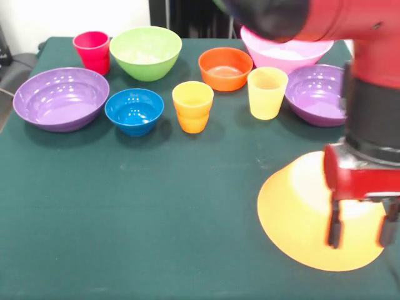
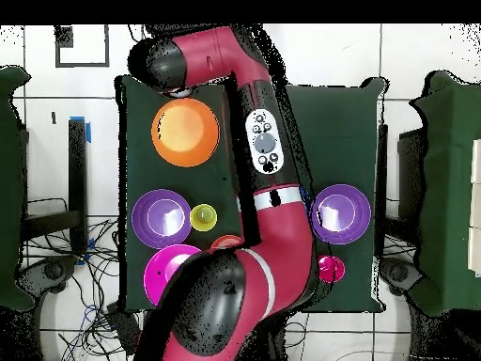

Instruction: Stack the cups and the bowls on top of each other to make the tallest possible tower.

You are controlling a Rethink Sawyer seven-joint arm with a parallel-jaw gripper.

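— What do you see from the front?
— Your gripper (image 1: 362, 232) hangs spread, empty, beside the upturned yellow-orange bowl (image 1: 300, 215) at the counter's (image 1: 156, 206) near right; cups (image 1: 192, 106) line the far side.
— And overhead?
— There the arm (image 2: 268, 179) hides the gripper beside that bowl.

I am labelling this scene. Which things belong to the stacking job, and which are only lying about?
For the job: yellow-orange bowl, upside down beside the gripper; two purple bowls; pink bowl; green bowl; blue bowl; orange-red bowl; red-pink cup; orange cup; yellow cup.

Lying about: nothing on the table.
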